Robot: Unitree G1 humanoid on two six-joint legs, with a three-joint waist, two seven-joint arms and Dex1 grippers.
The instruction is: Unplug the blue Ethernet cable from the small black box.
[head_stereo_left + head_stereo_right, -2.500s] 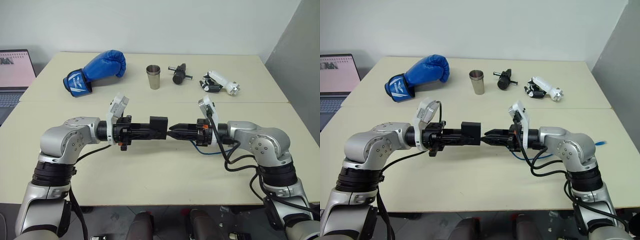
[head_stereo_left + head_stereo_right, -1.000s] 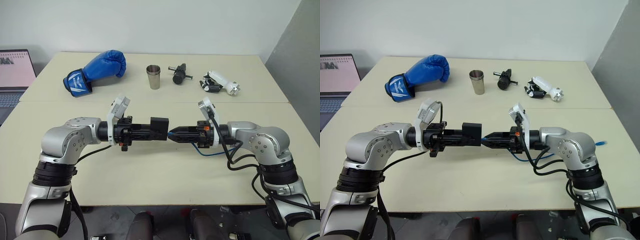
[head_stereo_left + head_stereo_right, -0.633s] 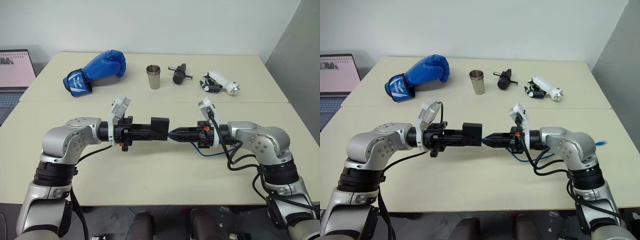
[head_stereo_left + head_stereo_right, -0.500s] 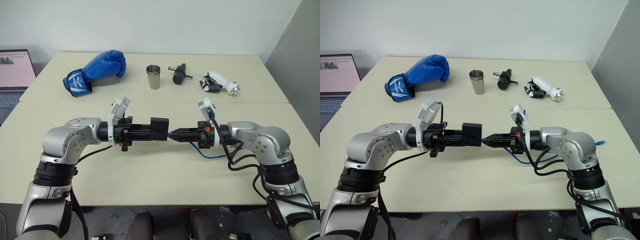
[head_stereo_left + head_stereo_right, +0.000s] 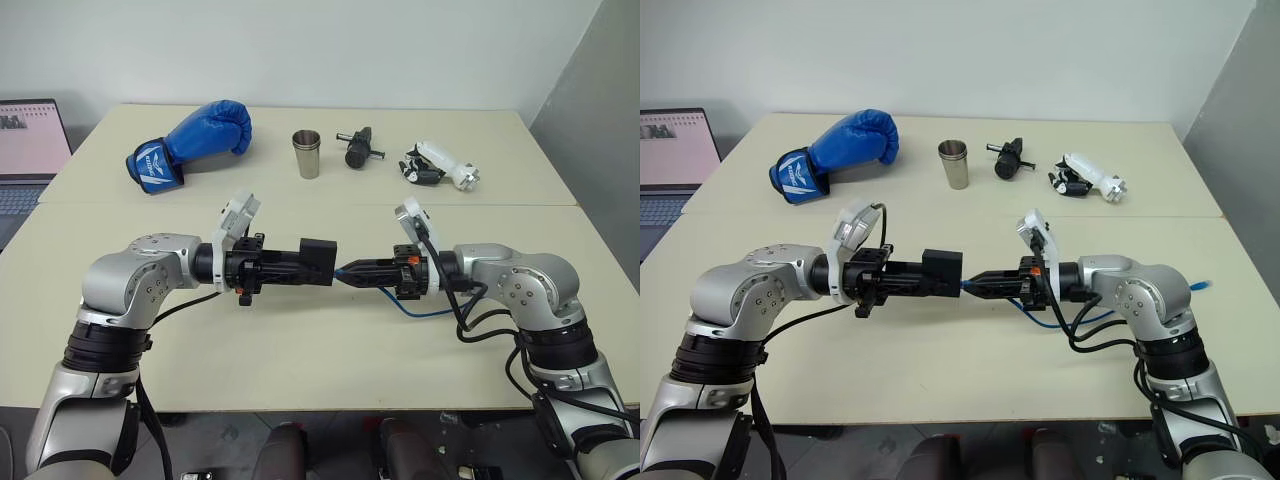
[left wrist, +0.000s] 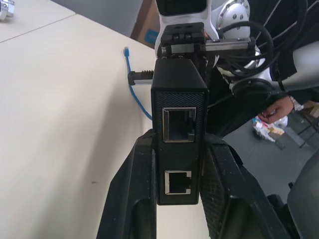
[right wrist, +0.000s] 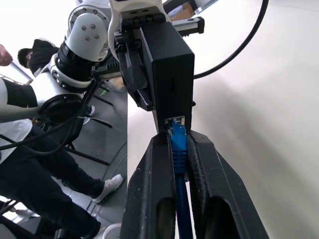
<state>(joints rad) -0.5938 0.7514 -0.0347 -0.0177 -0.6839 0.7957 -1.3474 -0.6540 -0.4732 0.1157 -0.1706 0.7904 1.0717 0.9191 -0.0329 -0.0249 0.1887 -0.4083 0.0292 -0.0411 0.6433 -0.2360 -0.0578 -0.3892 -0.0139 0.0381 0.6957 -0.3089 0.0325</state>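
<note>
Left gripper (image 5: pixel 318 262) clamping one small black box (image 5: pixel 318 260), right gripper (image 7: pixel 179 142) pinching one blue Ethernet cable (image 7: pixel 178 149) — plugged in.

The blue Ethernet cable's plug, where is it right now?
At the table's middle, the blue Ethernet cable has its plug clamped in the right hand, still seated in the small black box that the left hand holds.

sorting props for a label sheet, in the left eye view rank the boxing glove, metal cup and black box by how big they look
1. boxing glove
2. black box, though it is nearer the camera, so unsure
3. metal cup
</note>
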